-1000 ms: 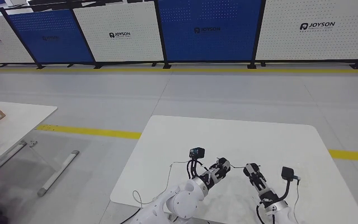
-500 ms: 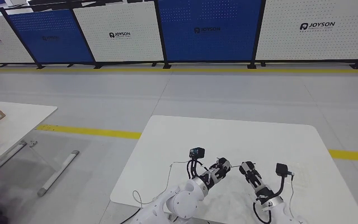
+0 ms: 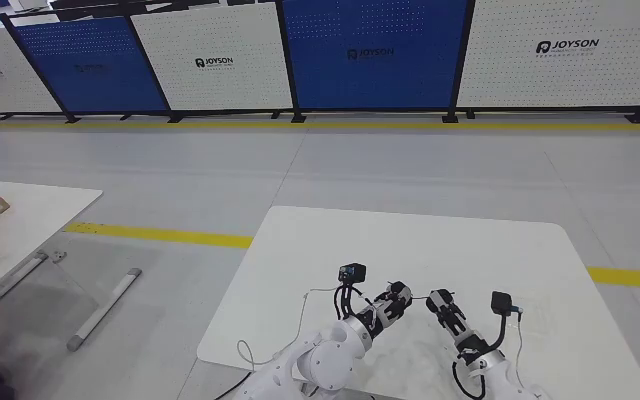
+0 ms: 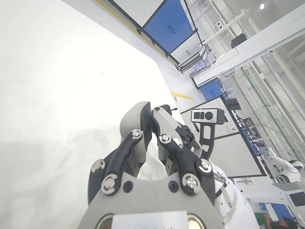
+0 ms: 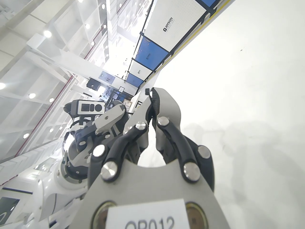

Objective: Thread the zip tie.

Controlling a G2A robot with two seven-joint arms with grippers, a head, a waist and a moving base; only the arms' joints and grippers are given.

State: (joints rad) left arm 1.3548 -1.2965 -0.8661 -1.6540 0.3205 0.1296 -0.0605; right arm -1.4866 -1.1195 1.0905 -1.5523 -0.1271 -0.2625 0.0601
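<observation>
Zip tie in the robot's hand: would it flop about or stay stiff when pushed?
Probably light: the zip tie shows as a thin black strip pinched in the shut right hand. That short bit juts straight out of the grip, so it likely stays stiff there; a longer free length would probably bend. Being so thin, it may slip if pushed hard.

A small dark stub and a thin length of the zip tie (image 5: 147, 91) poke past the tips of the right gripper (image 5: 150, 95), whose jaws are pressed together; the rest is pinched out of sight. Whether the left gripper (image 4: 150, 110), jaws likewise closed, pinches any strap is hidden. From above the tie shows as a thin dark line between the two grippers' tips. The left arm (image 3: 335, 358) and right arm (image 3: 478, 358) are cut off below the near edge of the worktop (image 3: 420, 240), whose near right corner runs out of frame.
</observation>
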